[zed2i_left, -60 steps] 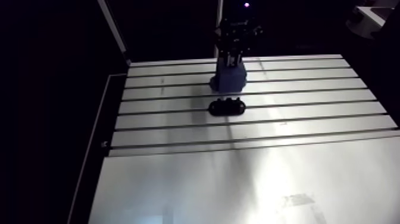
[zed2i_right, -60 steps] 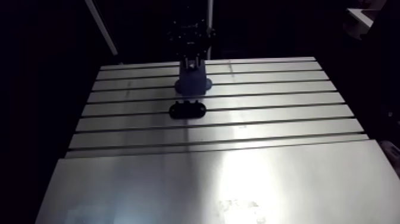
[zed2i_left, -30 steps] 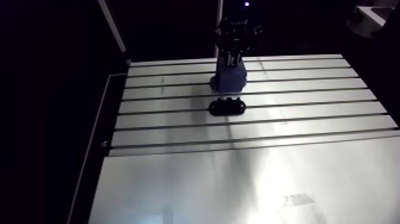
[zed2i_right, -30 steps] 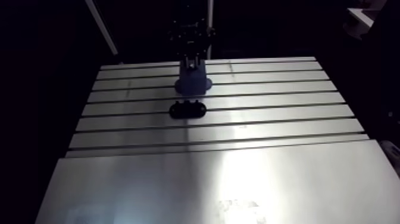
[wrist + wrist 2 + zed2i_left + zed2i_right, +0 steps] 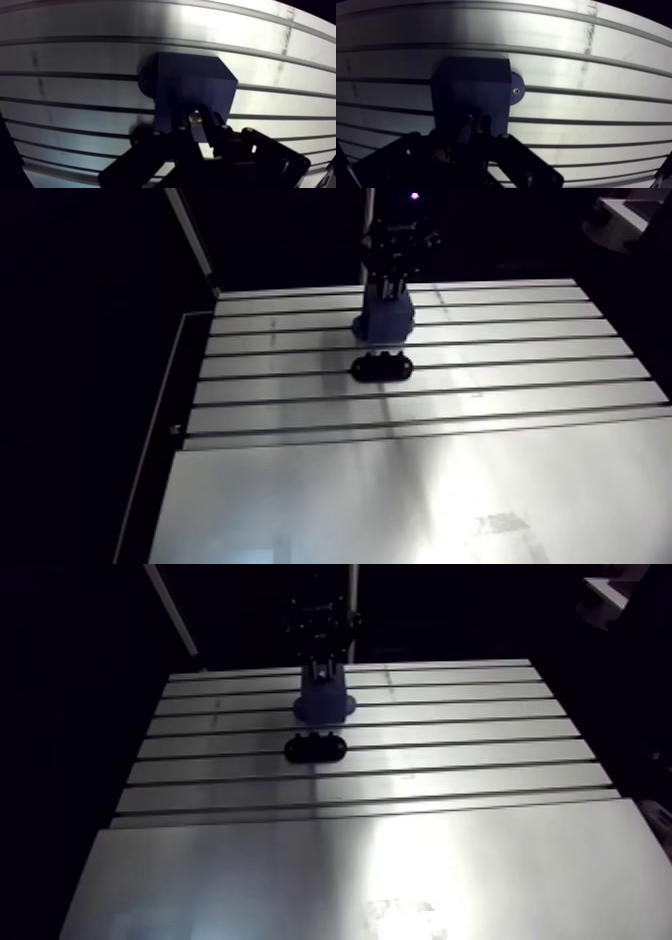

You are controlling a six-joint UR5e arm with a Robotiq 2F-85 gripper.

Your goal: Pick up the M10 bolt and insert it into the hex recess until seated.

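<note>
Your end effector (image 5: 196, 124) is clenched – in the wrist view its two fingers stand close together with a small grey metal piece pinched between the tips, which I take to be the M10 bolt (image 5: 195, 116). Only that bright end shows, so you cannot read the shank; judging by the grip, its long axis runs down along the fingers toward the desk.

Directly under the tips sits the dark blue block (image 5: 195, 82), its top face filling the space ahead of and below the fingers. The hex recess itself is not visible: it is either hidden by the fingers or too dark to pick out. So the relation that matters is vertical – the bolt is above the block, not beside it, and the coming move looks like a straight descent with little sideways correction.

A round blue flange (image 5: 515, 91) with a small screw pokes out from one side of the block at its base, flat on the slotted desk (image 5: 75, 55).

Further out, in the arm view, a small black oblong fitting (image 5: 381, 367) lies on the desk, near the block but apart from it.
</note>
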